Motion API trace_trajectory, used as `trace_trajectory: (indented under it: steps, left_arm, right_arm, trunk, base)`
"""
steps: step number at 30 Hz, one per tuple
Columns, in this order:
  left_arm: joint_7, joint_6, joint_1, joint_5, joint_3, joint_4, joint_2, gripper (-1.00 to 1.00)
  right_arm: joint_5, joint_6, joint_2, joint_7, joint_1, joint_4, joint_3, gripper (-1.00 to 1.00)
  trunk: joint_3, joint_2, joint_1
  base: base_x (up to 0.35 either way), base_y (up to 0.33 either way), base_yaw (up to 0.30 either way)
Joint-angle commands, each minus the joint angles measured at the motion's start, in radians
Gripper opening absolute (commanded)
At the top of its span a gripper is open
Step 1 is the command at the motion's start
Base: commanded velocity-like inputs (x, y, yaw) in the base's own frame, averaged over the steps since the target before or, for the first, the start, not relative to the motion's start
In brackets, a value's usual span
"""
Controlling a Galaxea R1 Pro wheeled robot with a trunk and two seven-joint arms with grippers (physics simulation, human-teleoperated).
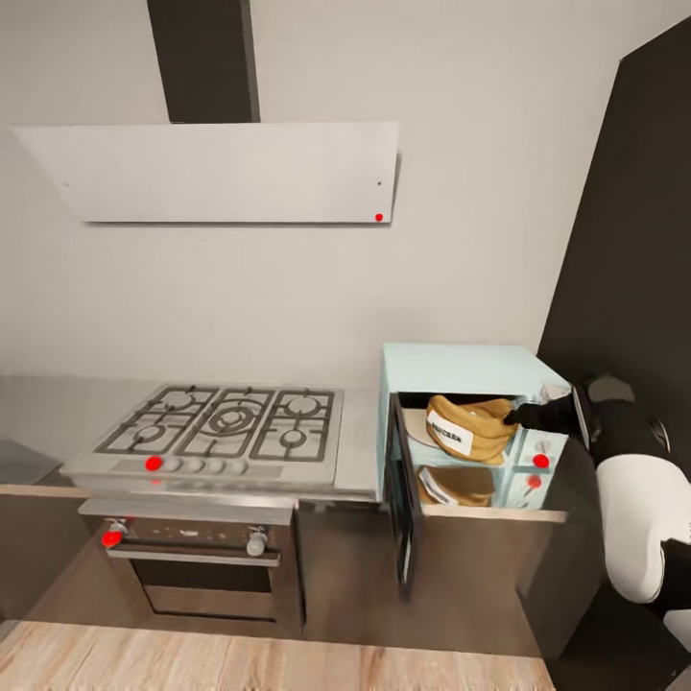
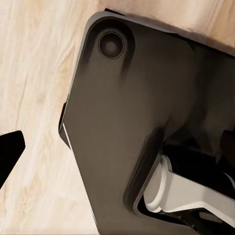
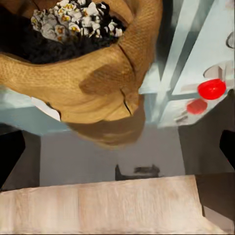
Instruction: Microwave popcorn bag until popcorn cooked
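Note:
The pale mint-blue microwave (image 1: pixel 461 369) stands on the grey countertop (image 1: pixel 360 437) with its dark door (image 1: pixel 403 499) swung open toward me. The tan popcorn bag (image 1: pixel 470 427) lies tilted in the cavity mouth, its white label facing out. In the right wrist view the popcorn bag (image 3: pixel 93 83) holds puffed whitish popcorn (image 3: pixel 73 19) in its mouth. My right gripper (image 1: pixel 520 416) is at the bag's right rim; the right gripper (image 3: pixel 117 152) is open, fingers wide apart with nothing between them. My left gripper (image 2: pixel 117 147) hangs open over the floor.
A gas hob (image 1: pixel 226 422) is set in the countertop left of the microwave, with a built-in oven (image 1: pixel 192 566) below and a hood (image 1: pixel 221 173) above. A tall dark cabinet (image 1: pixel 624 240) rises on the right. My dark base (image 2: pixel 147 122) stands on the wooden floor (image 2: pixel 34 73).

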Motion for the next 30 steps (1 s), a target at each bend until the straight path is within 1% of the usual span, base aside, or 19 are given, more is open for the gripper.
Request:
trace_trajectory:
  steps: [1,9,12,13,15,16,17,19,20,21,22,23,26,27,28,30]
  left_arm:
    - [0.001,-0.002,0.000,0.004,0.001,0.000,0.000,1.00]
    - [0.001,-0.003,0.000,0.005,0.001,0.000,-0.001,1.00]
    - [0.001,-0.003,0.000,0.005,0.001,0.000,-0.002,1.00]
    - [0.001,-0.004,0.000,0.004,0.001,0.000,-0.001,1.00]
    - [0.001,-0.003,0.000,0.004,0.001,0.000,-0.001,1.00]
    - [0.001,-0.004,0.000,0.004,0.001,0.000,-0.001,1.00]
    - [0.001,-0.004,0.000,0.004,0.001,0.000,0.000,1.00]
    - [0.001,-0.004,0.000,0.003,0.001,0.000,0.000,1.00]
    - [0.001,-0.004,0.000,0.003,0.001,0.000,0.000,1.00]
    - [0.001,-0.004,0.000,0.003,0.001,0.000,0.000,1.00]
    - [0.001,-0.004,0.000,0.003,0.001,0.000,0.000,1.00]
    - [0.001,-0.004,0.000,0.003,0.001,0.000,0.000,1.00]
    - [0.001,-0.004,0.000,0.003,0.001,0.000,0.000,1.00]
    - [0.001,-0.004,0.000,0.003,0.001,0.000,0.000,1.00]
    - [0.001,-0.004,0.000,0.003,0.001,0.000,0.000,1.00]
    - [0.001,-0.004,0.000,0.003,0.001,0.000,0.000,1.00]
  right_arm:
    - [0.010,0.002,0.001,0.010,0.003,0.000,-0.002,1.00]
    - [0.008,-0.009,0.003,0.007,0.097,0.001,-0.002,1.00]
    - [0.008,-0.016,0.006,0.008,0.155,0.003,-0.001,1.00]
    - [0.009,-0.029,0.035,0.009,0.178,0.004,0.000,1.00]
    - [0.009,-0.067,0.076,0.009,0.189,0.004,-0.001,1.00]
    - [0.008,-0.125,0.110,0.008,0.193,0.004,-0.001,1.00]
    - [0.007,-0.176,0.132,0.007,0.194,0.004,-0.001,1.00]
    - [0.006,-0.249,0.163,0.004,0.195,0.004,-0.002,1.00]
    - [0.004,-0.328,0.199,0.000,0.195,-0.003,-0.004,1.00]
    - [-0.006,-0.363,0.212,-0.002,0.196,-0.010,-0.007,1.00]
    - [-0.027,-0.387,0.220,-0.004,0.196,-0.022,-0.011,1.00]
    - [-0.057,-0.407,0.224,-0.006,0.196,-0.041,-0.013,1.00]
    - [-0.114,-0.446,0.229,-0.015,0.196,-0.058,-0.016,1.00]
    - [-0.162,-0.537,0.231,-0.038,0.200,-0.038,-0.039,1.00]
    - [-0.168,-0.553,0.231,-0.042,0.202,-0.036,-0.043,1.00]
    - [-0.188,-0.630,0.231,-0.072,0.210,-0.026,-0.060,1.00]
  trunk:
    - [-0.002,-0.002,0.000]
    - [-0.002,-0.002,0.000]
    - [-0.002,-0.002,0.000]
    - [-0.002,-0.002,0.000]
    - [-0.002,-0.002,0.000]
    - [-0.002,-0.002,0.000]
    - [-0.002,-0.002,0.000]
    - [-0.002,-0.002,0.000]
    - [-0.002,-0.002,0.000]
    - [-0.002,-0.002,0.000]
    - [-0.002,-0.002,0.000]
    - [-0.002,-0.002,0.000]
    - [-0.002,-0.002,0.000]
    - [-0.002,-0.002,0.000]
    - [-0.002,-0.002,0.000]
    - [-0.002,-0.002,0.000]
  base:
    - [-0.309,0.000,0.000]
    - [-0.301,0.000,0.000]
    - [-0.233,0.000,0.000]
    - [-0.073,0.000,0.000]
    - [-0.038,0.000,0.000]
    - [-0.012,0.000,0.000]
    - [-0.006,0.000,0.000]
    - [-0.003,0.000,0.000]
    - [0.000,0.000,0.000]
    - [0.000,0.000,0.000]
    - [0.000,0.000,0.000]
    - [0.000,0.000,0.000]
    - [0.000,0.000,0.000]
    - [0.000,0.000,0.000]
    - [0.000,0.000,0.000]
    - [0.000,0.000,0.000]
